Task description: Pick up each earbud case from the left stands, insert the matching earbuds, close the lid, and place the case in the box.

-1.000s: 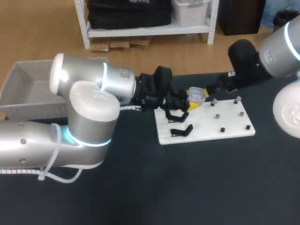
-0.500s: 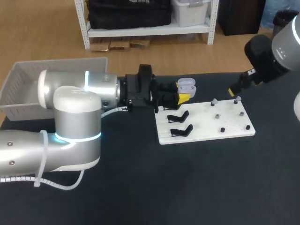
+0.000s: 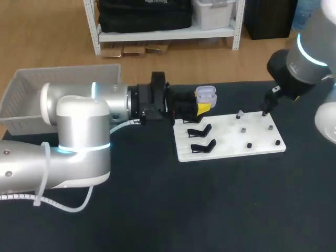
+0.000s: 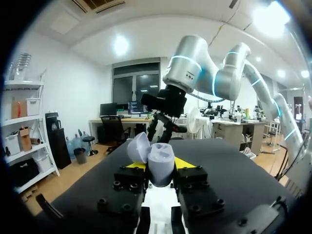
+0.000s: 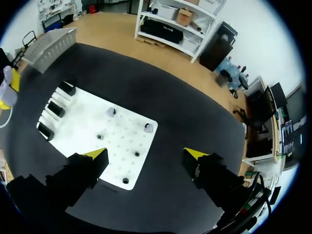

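Left gripper (image 4: 161,165) clamps an open case (image 3: 206,94) (lid up); right gripper (image 5: 146,155), fingers apart, hovers over the board (image 3: 231,139); earbuds, closing, boxing remain.

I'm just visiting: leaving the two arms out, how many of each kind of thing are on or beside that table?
White board: 1
Black stands: 3
Small knobs on the board: 6
Earbud case: 1
Basket: 1
Total: 12

Black table (image 3: 210,210), white board (image 3: 227,145) on it
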`<state>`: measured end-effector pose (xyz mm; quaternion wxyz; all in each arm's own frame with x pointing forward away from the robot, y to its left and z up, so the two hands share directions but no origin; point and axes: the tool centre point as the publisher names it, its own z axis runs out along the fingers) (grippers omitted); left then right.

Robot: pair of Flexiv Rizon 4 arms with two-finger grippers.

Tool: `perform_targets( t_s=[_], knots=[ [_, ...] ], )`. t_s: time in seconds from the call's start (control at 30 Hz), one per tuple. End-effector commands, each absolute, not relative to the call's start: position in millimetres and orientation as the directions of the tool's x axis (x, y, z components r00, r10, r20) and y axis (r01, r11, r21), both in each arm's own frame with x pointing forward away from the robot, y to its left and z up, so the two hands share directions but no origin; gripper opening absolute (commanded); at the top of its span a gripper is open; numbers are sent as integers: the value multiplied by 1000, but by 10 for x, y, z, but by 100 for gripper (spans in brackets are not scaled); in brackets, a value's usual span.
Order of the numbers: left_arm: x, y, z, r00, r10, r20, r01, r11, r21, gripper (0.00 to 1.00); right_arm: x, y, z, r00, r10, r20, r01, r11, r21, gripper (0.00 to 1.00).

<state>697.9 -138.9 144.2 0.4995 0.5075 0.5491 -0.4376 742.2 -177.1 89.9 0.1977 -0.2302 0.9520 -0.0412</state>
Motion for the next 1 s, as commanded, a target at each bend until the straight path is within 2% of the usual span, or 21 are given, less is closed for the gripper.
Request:
perform_targets(
  t_s=[0.03,0.23,0.5,0.53,0.6,0.7,0.8,0.87,0.93,1.0],
  knots=[
    [6997,-1398,1429,17,117,-993,994,101,29,0,7569,-1724,821,-834,-448,-322,-397,892,-214,100],
    [6997,-1398,1429,17,117,-993,994,101,29,0,7574,-1752,758,-851,-461,-251,-395,877,-272,100],
    [6997,-1398,1429,17,117,-993,994,101,29,0,7691,-1634,508,-850,-481,-213,-434,870,-235,100],
    [6997,-1398,1429,17,117,-993,994,101,29,0,7701,-1629,477,-852,-481,-208,-435,871,-230,96],
    [6997,-1398,1429,17,117,-993,994,101,29,0,7715,-1624,441,-851,-484,-205,-443,870,-215,95],
    [6997,-1398,1429,17,117,-993,994,101,29,0,7741,-1632,414,-853,-484,-194,-446,870,-209,80],
    [6997,-1398,1429,17,117,-993,994,101,29,0,7790,-1653,431,-849,-493,-191,-456,865,-207,83],
    [6997,-1398,1429,17,117,-993,994,101,29,0,7820,-1670,445,-845,-500,-188,-464,861,-208,78],
    [6997,-1398,1429,17,117,-993,994,101,29,0,7844,-1678,450,-840,-513,-178,-478,854,-204,61],
    [6997,-1398,1429,17,117,-993,994,101,29,0,7858,-1678,447,-837,-519,-172,-486,850,-203,52]
  ],
)
